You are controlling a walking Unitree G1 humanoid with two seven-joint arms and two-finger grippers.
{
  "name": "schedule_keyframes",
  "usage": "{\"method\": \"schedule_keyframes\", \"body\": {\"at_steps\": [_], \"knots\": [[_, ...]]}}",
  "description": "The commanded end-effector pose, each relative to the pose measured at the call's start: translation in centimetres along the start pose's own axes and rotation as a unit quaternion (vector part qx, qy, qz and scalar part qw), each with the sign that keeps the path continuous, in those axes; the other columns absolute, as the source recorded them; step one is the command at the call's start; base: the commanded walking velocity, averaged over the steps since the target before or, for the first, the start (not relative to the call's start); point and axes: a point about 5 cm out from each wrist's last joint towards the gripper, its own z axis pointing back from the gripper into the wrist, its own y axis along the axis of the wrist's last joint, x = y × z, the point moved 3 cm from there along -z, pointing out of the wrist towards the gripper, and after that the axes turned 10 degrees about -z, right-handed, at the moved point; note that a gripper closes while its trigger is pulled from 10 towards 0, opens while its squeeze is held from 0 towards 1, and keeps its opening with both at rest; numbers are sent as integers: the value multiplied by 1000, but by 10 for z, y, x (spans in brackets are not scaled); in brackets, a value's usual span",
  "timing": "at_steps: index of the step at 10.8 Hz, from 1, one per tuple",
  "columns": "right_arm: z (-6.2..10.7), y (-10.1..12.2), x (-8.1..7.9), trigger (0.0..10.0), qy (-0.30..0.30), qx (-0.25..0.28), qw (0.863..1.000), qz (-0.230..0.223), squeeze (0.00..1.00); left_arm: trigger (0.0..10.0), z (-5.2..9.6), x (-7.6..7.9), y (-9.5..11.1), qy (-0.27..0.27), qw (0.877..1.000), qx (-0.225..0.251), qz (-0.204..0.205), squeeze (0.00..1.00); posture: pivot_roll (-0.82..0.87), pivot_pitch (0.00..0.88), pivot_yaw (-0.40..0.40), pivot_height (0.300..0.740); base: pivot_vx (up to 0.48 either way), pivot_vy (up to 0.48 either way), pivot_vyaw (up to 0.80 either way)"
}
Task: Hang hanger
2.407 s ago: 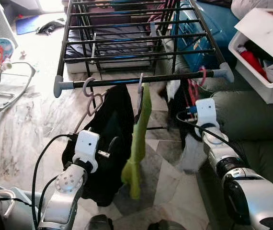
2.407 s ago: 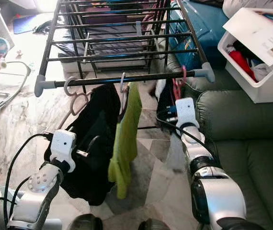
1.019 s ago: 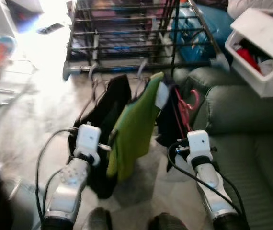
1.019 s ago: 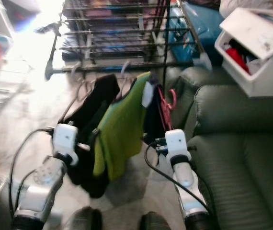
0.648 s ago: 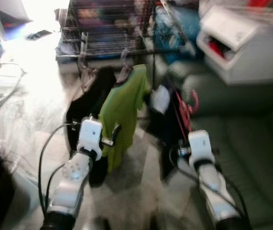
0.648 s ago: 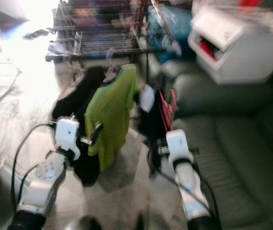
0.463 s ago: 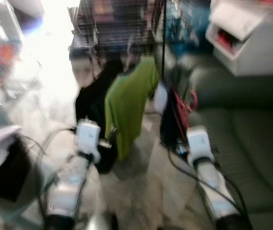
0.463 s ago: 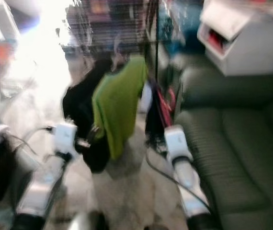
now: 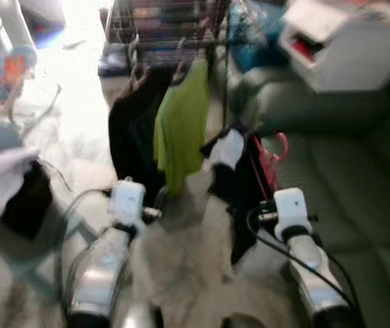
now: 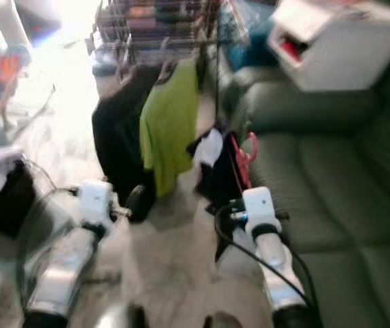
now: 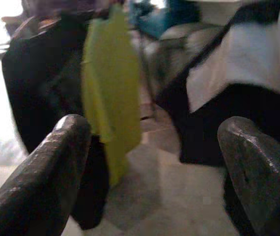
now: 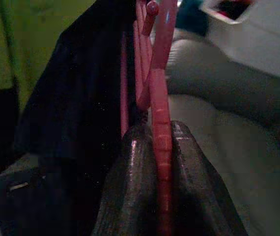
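A pink hanger carries a dark garment with a white patch, and my right gripper is shut on the hanger's stem. In the eye views the pink hanger stands just above my right wrist, apart from and lower than the drying rack at the far end. A black garment and a green shirt hang from the rack's front rail. My left gripper is open and holds nothing, low at the left, short of the black garment.
A grey-green sofa runs along the right, with a white bin of clothes above it. At the left a seat piled with laundry stands on the marble floor. The picture is blurred.
The whole view has shifted and the rack now lies farther off, so the camera has moved back. My right gripper still holds the pink hanger with its garment; the left stays open.
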Motion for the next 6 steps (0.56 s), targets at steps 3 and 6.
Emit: {"method": "schedule_keyframes", "body": {"at_steps": [3, 6], "knots": [[-11, 24, 2, 10000, 1, 38, 999, -6, 0, 10000, -4, -11, 8, 13, 1000, 11, 9, 0, -34, 0, -26, 740, 0, 0, 0], [-10, 21, 2, 10000, 3, 28, 1000, -14, 0, 10000, -4, -8, 6, 5, 1000, 6, 14, 0, -37, 0, -26, 740, 0, 95, -267]]}}
